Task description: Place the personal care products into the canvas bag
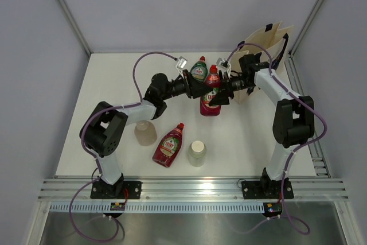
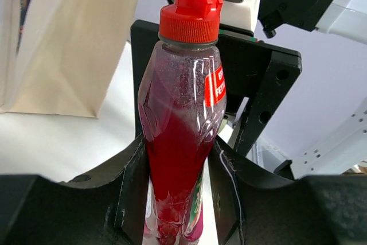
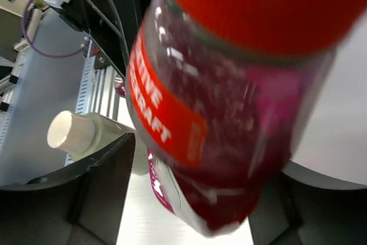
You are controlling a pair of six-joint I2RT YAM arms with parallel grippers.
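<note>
1. Observed held red bottle upright near the centre of the table; red cap uppermost; held well above the surface.
2. Found left gripper clamped on that bottle's middle; both fingers pressed against its sides in the left wrist view.
3. Found right gripper straddling the same bottle from the 3 o'clock side; jaws apart; gap visible between one finger and the bottle wall; contact on the other side hidden; judged not yet gripping.
4. Located canvas bag standing at 2 o'clock from the held red bottle; near but apart, beyond the right arm.
5. Logged other products outside the bag:
   - green bottle standing just beside the held one at 11 o'clock;
   - second red bottle lying at 7 o'clock;
   - first pale bottle at 8 o'clock;
   - second pale bottle at 6 o'clock.
6. Judged step in hand: handover of the held red bottle from left to right, given the bag on the right arm's side.
7. Next move calls for:
   - closing the right fingers firmly on the tapered, slick body;
   - releasing the left only once that grip is secure;
   - lifting clear of the green bottle;
   - carrying toward 2 o'clock, above the bag's mouth.
</note>
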